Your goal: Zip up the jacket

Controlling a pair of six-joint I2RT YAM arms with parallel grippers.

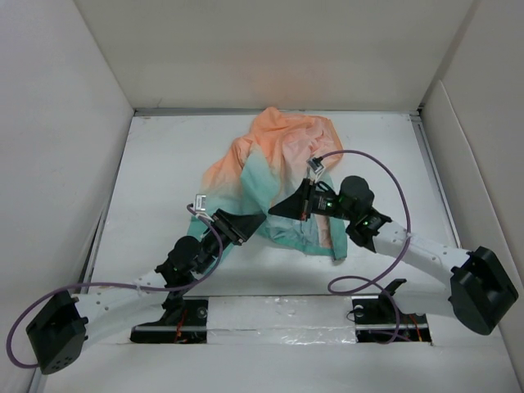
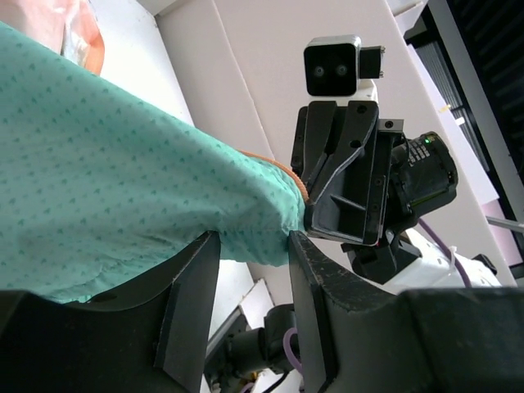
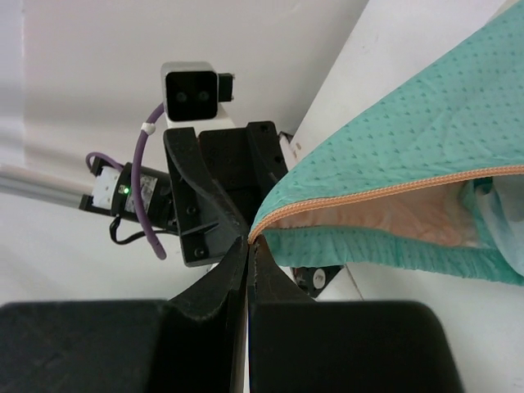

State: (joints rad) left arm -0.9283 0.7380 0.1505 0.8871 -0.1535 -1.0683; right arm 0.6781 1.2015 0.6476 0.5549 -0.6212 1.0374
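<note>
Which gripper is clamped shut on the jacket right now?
The right gripper: its fingers pinch the jacket at the corner of its orange zipper edge. The left gripper has fingers apart around the hem.

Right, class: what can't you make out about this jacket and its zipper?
Left wrist: whether the left gripper touches the jacket hem between its fingers; fabric hides it.
Right wrist: the zipper edge, pinched by the right gripper, runs off-frame right.
Zipper slider: no view shows it; top view, both grippers cover the hem.
Sleeves: top view, lost in folds.
</note>
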